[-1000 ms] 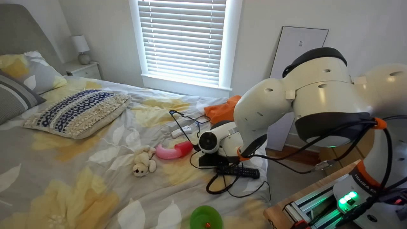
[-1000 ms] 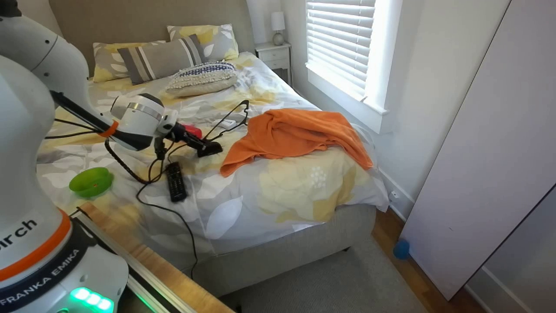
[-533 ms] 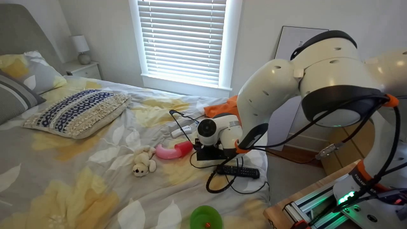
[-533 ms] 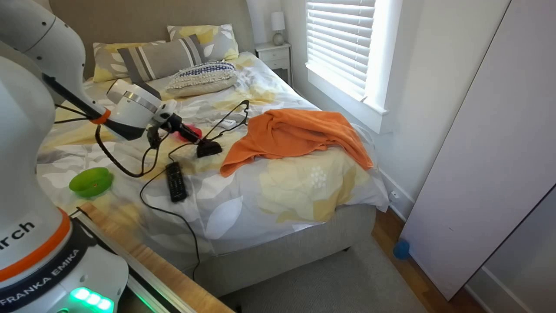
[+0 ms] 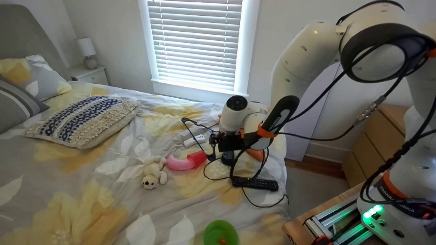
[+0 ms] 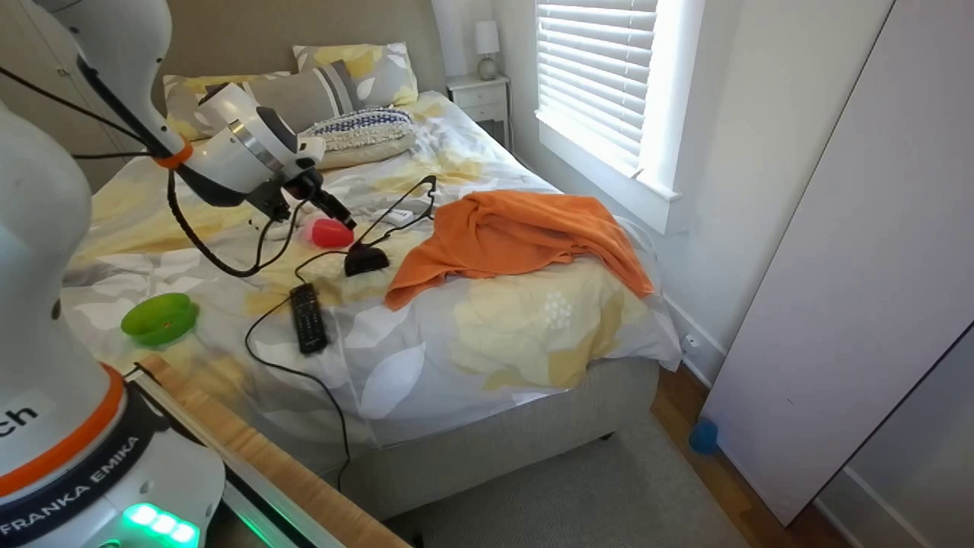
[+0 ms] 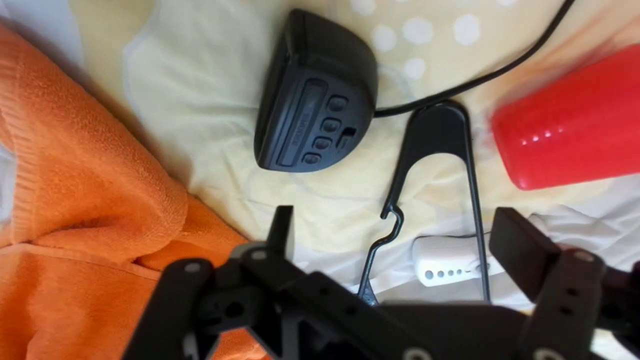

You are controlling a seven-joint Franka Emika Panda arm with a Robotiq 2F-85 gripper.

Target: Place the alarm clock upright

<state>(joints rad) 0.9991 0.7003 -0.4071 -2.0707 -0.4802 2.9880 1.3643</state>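
Note:
The black alarm clock (image 7: pixel 320 110) rests on the bed, and in the wrist view its row of several buttons faces the camera. Its cord leaves from the rounded edge; the display does not show. In both exterior views the clock (image 6: pixel 367 262) (image 5: pixel 227 158) sits by the end of a black hanger. My gripper (image 7: pixel 395 215) is open, its fingers spread wide with nothing held between them. It hovers above the bed, apart from the clock, over the hanger and a white box; in an exterior view the gripper (image 6: pixel 348 221) is up and back from the clock.
Close around the clock lie the black hanger (image 7: pixel 435 130), a red and pink curved tube (image 5: pixel 185 160), a white box (image 7: pixel 450 260) and an orange towel (image 6: pixel 525 236). A remote (image 6: pixel 308 318), green bowl (image 6: pixel 160 320) and plush toy (image 5: pixel 153 173) are farther off. Cables hang from the arm.
My gripper was down at the clock a second ago; it has let go and risen up and back. The clock stays on the bed where it was.

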